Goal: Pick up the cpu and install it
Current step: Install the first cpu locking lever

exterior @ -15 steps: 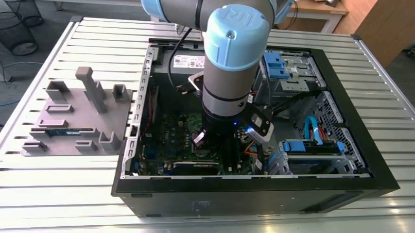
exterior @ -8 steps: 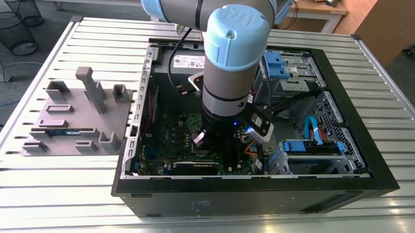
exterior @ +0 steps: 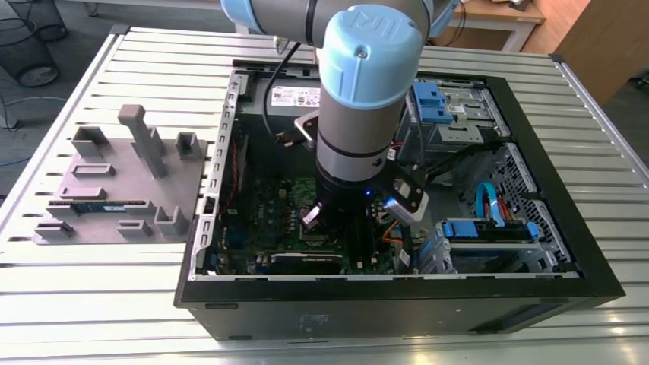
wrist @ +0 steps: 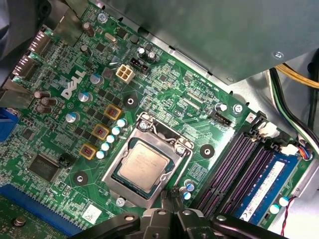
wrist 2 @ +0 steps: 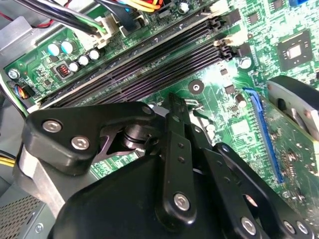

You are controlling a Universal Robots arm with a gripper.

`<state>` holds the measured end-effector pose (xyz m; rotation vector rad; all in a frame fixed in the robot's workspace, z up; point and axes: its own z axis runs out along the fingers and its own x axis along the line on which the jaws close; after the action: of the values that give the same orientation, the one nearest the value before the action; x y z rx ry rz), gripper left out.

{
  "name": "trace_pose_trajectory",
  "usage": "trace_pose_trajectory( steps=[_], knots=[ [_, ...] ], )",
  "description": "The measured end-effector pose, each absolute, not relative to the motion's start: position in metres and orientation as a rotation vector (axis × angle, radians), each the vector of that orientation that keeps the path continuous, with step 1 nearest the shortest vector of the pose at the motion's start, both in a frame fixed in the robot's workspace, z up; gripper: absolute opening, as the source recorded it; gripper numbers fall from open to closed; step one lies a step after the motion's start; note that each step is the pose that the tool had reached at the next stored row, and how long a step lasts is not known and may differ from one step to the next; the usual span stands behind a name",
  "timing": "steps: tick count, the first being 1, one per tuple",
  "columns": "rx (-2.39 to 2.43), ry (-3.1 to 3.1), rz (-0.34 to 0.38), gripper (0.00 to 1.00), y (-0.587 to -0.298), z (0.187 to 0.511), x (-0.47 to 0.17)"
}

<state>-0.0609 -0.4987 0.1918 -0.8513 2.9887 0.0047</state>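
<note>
Inside its socket (wrist: 149,167) sits one cpu (wrist: 143,165); end effector (wrist: 172,211) closed and empty.

Silver cpu (wrist: 142,165) flat in motherboard socket (wrist: 112,172)

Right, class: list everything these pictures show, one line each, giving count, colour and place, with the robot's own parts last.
Square silver-topped cpu: one, sitting in the metal socket frame on the board.
Green motherboard: one, inside the case.
Open black computer case: one, on the slatted metal table.
Black memory slots: a row, beside the socket; a blue memory stick fills one.
Grey moulded parts tray: one, at the exterior view's left of the case.
Blue drive brackets: several, in the case's bays.
Robot arm: one, grey and light blue, reaching into the case.
Black gripper: one, just beside the socket.
</note>
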Motion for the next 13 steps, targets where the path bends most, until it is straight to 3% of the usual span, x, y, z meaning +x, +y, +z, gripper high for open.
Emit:
trace_pose_trajectory(
  steps=[13],
  knots=[
    [-0.849,2.99,0.005,0.11,-0.499,0.209,-0.061]
  ],
)
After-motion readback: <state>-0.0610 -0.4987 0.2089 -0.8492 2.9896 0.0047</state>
